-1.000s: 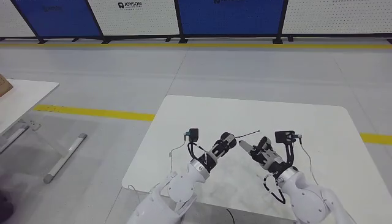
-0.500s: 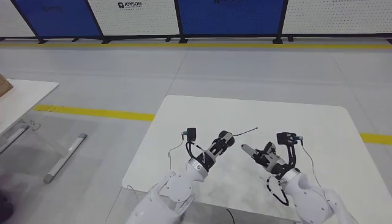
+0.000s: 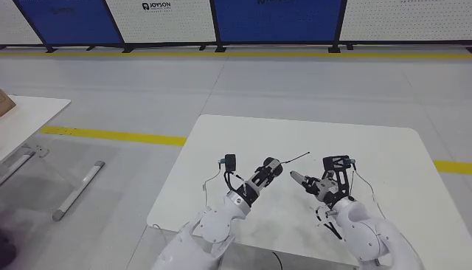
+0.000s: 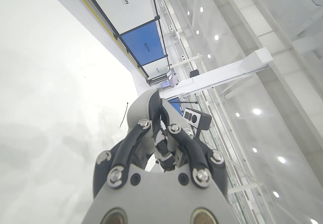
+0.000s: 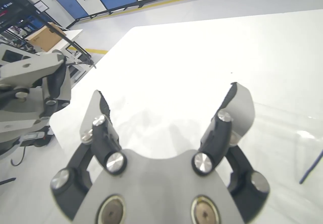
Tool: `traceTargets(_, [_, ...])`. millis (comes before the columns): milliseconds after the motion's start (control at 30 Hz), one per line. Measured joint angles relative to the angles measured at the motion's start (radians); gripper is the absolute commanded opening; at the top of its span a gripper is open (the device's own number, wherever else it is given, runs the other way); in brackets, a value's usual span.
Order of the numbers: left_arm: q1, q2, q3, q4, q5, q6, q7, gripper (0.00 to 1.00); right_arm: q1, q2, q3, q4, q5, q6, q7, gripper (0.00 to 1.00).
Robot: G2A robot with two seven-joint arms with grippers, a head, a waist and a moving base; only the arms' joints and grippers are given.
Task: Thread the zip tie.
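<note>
My left gripper [image 3: 271, 168] hangs over the near middle of the white table [image 3: 369, 133], shut on a thin black zip tie [image 3: 296, 158]. One end of the tie points away toward the far right. In the left wrist view the jaws [image 4: 159, 102] are pressed together on the tie, and its end [image 4: 189, 102] sticks out past the fingertips. My right gripper [image 3: 306, 179] sits just to the right of it, a short gap away, open with nothing between its fingers [image 5: 166, 89]. The right wrist view has the left gripper [image 5: 61, 65] with the tie's tip [image 5: 88, 63] off to one side.
A thin black strand [image 4: 123, 114] shows against the tabletop beside the left finger. A pale grey cable [image 5: 310, 167] lies near the right arm. The table's left edge [image 3: 173, 178] runs close to the left arm. Blue and white panels [image 3: 280, 8] stand far behind.
The right gripper has drawn back a little from the left one and turned its wrist. The left gripper has stayed almost still, the tie still in it.
</note>
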Motion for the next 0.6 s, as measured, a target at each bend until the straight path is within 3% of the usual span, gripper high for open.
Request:
traceTargets(167, [-0.003,-0.001,0.009,0.005,0.003,0.009,-0.012,0.0,0.004,0.0,-0.019,0.017,-0.03,-0.023,0.019,1.0])
traceTargets(300, [-0.012,-0.005,0.017,0.01,-0.013,0.015,-0.005,0.0,0.018,-0.003,-0.037,0.028,-0.053,-0.007,0.018,1.0])
traceTargets(567, [-0.013,-0.006,0.018,0.01,-0.023,0.017,0.0,0.0,0.01,-0.004,-0.027,0.026,-0.022,-0.007,-0.002,1.0])
traceTargets(600, [-0.013,-0.006,0.019,0.011,-0.023,0.018,0.0,0.0,0.006,-0.005,-0.021,0.025,-0.003,-0.007,-0.011,0.89])
